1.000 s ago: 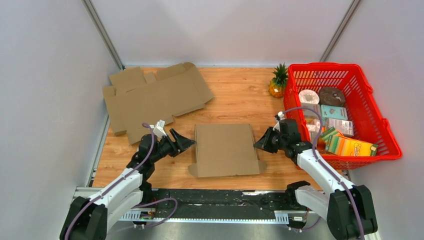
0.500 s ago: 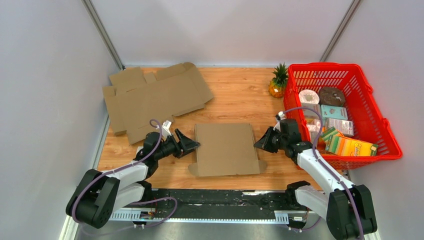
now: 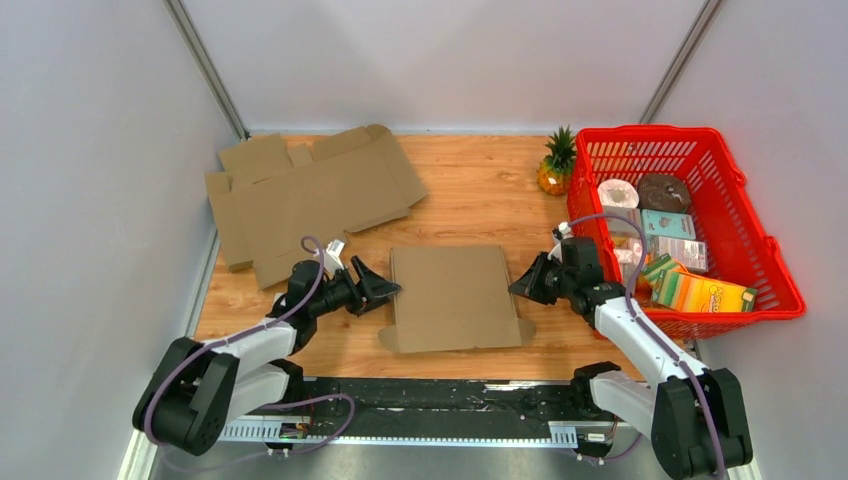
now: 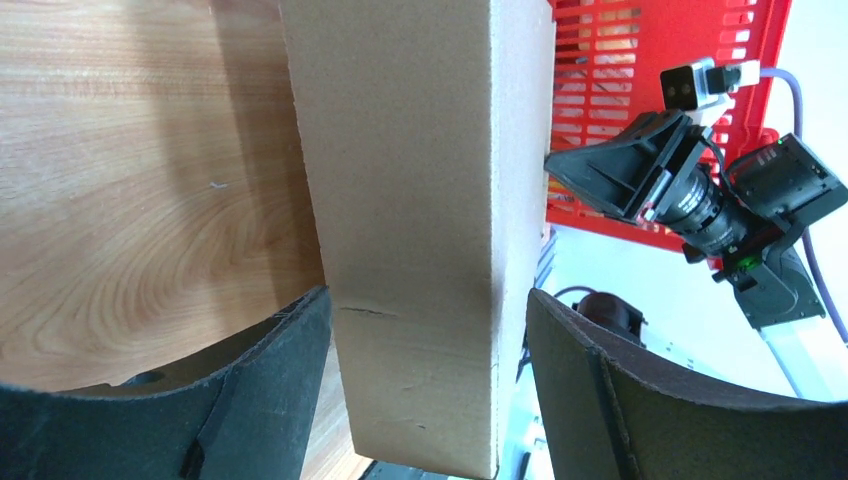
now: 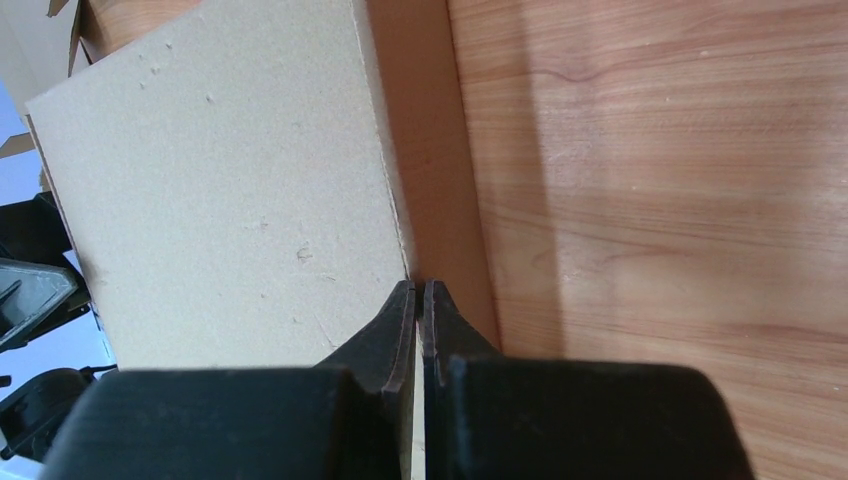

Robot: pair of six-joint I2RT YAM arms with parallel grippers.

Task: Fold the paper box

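Right end effector tips together, contact with box unclear

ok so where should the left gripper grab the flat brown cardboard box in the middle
Its left edge, approached from the left. The flat brown cardboard box lies low with that slim side facing the left gripper, whose open jaws point at it.

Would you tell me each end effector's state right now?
Left end effector: open, holding nothing.
Right end effector: shut beside the cardboard box.
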